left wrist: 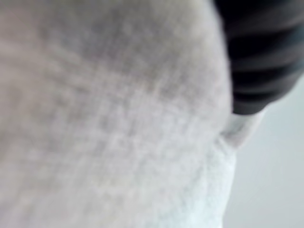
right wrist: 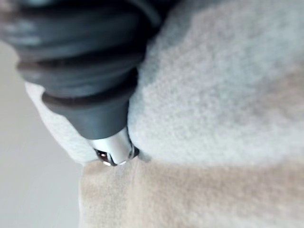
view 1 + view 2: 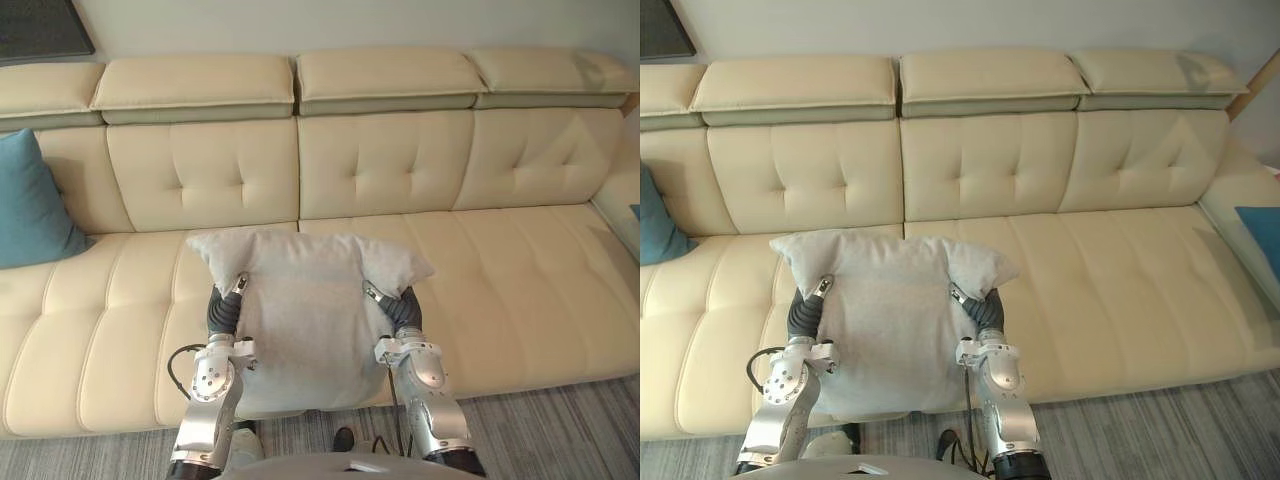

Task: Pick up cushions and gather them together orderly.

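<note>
I hold a light grey cushion (image 3: 305,310) upright between both hands, in front of the middle of the cream sofa (image 3: 500,280). My left hand (image 3: 226,308) presses its left side and my right hand (image 3: 400,308) its right side; the fingertips of both are visible against the fabric. In the wrist views the cushion's cloth (image 1: 118,118) (image 2: 228,85) lies against each hand's dark ribbed cover (image 1: 261,52) (image 2: 90,71). A teal cushion (image 3: 30,205) leans against the backrest at the sofa's far left.
The sofa seat to the right of the held cushion is bare. Something blue (image 3: 1260,235) lies at the far right end of the sofa. Grey striped carpet (image 3: 560,430) runs along the sofa's front edge.
</note>
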### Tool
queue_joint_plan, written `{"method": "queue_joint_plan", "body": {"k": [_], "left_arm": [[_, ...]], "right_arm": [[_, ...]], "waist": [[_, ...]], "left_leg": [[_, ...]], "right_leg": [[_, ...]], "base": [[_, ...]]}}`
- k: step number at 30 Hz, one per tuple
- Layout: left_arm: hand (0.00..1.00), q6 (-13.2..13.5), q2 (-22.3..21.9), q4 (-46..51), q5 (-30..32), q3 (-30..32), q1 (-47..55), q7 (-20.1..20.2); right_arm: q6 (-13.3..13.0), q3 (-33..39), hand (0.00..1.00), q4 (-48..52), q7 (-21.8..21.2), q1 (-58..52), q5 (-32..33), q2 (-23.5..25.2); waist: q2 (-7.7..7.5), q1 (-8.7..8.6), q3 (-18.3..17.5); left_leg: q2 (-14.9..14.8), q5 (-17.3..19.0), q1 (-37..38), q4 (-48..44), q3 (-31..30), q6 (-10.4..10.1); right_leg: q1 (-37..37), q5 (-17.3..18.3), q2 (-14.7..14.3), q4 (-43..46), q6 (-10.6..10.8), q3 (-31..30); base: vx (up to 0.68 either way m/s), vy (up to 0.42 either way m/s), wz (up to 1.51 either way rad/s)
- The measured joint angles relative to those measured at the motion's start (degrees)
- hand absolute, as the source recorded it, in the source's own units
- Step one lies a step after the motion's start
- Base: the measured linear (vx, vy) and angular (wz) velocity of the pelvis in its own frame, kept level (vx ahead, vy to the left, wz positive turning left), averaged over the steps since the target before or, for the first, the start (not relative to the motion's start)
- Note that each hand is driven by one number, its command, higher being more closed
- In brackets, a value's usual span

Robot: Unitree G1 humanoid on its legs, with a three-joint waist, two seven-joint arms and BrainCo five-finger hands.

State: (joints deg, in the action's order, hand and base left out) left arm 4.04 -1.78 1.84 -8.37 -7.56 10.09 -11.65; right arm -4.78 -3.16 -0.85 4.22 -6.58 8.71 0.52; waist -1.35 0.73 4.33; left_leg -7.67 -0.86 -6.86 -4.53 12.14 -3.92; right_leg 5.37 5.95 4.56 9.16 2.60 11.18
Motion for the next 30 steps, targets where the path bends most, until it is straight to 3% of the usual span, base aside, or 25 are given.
{"method": "queue_joint_plan", "body": {"k": [4,10,14,17,21,23,26,29,30], "left_arm": [[1.00,0.0,0.1,0.0,0.0,-0.7,0.0,0.0],[1.00,0.0,0.4,0.0,0.0,-0.9,-0.2,0.3],[1.00,0.0,1.5,-0.1,0.0,-0.8,-3.3,-0.4],[1.00,0.0,2.4,-0.5,0.1,0.2,-11.9,-3.7],[1.00,0.4,4.8,-3.7,0.8,1.8,-30.9,-12.1],[1.00,1.8,6.7,-5.7,1.5,2.9,-40.5,-16.3],[1.00,3.9,9.8,-10.4,2.0,3.0,-53.2,-20.4],[1.00,4.1,11.1,-14.4,2.1,3.2,-61.8,-22.1],[1.00,4.2,11.1,-16.3,2.1,3.8,-65.8,-22.9]], "right_arm": [[0.0,0.7,1.00,-0.1,0.0,-0.4,0.0,0.2],[0.0,1.2,1.00,-0.3,0.4,-0.2,-1.5,0.7],[-0.1,1.0,1.00,-2.3,2.8,4.3,-3.6,0.7],[0.0,0.9,1.00,-6.0,7.4,15.8,-4.7,0.6],[-0.1,1.5,1.00,-7.3,15.8,34.6,-7.0,-0.7],[-0.2,1.7,1.00,-7.2,19.9,44.6,-9.2,-1.8],[-0.7,3.2,1.00,-7.7,24.5,56.6,-11.8,-3.9],[-1.2,4.5,1.00,-9.8,27.6,64.9,-13.7,-5.8],[-1.2,4.7,1.00,-10.3,29.1,68.5,-13.7,-6.7]], "waist": [[0.06,-0.50,0.0],[0.43,-0.69,-1.1],[0.58,-0.72,-1.1],[1.39,-0.58,1.9],[2.89,0.93,5.8],[3.33,1.28,6.8],[3.52,1.71,9.5],[3.59,1.83,10.0],[3.63,1.84,12.0]], "left_leg": [[0.8,-3.6,0.3,4.0,-1.4,0.0],[1.4,-4.0,1.9,6.3,-1.2,0.1],[1.5,-5.2,-0.6,7.8,-0.2,0.5],[1.6,-7.1,-5.2,7.9,1.3,1.1],[1.6,-10.4,-12.0,8.9,2.2,1.6],[1.6,-11.4,-16.2,8.9,2.1,1.6],[1.7,-13.0,-20.0,9.0,1.8,1.6],[1.9,-14.4,-24.2,9.0,1.7,1.4],[2.1,-15.2,-25.3,9.0,1.0,0.7]], "right_leg": [[0.3,-1.3,0.1,-0.8,0.6,1.3],[-1.6,-2.5,0.0,-3.9,0.8,1.2],[1.3,-4.7,-0.5,-6.3,0.9,0.2],[6.4,-7.5,-0.6,-6.8,0.8,-1.4],[15.6,-9.2,-0.4,-4.3,0.7,-2.7],[20.9,-9.2,0.1,-1.9,0.7,-2.8],[25.6,-9.6,0.4,0.4,0.5,-2.9],[30.6,-9.7,0.9,2.2,0.4,-2.8],[32.0,-9.7,1.3,3.0,0.4,-2.8]], "base": [[0.02,0.001,0.18],[0.04,0.005,-0.01],[-0.05,0.024,-0.14],[-0.13,0.043,-0.26],[-0.18,0.031,-0.14],[-0.18,0.013,-0.03],[-0.09,0.003,0.03],[-0.04,0.000,0.05],[0.01,0.001,0.03]]}}
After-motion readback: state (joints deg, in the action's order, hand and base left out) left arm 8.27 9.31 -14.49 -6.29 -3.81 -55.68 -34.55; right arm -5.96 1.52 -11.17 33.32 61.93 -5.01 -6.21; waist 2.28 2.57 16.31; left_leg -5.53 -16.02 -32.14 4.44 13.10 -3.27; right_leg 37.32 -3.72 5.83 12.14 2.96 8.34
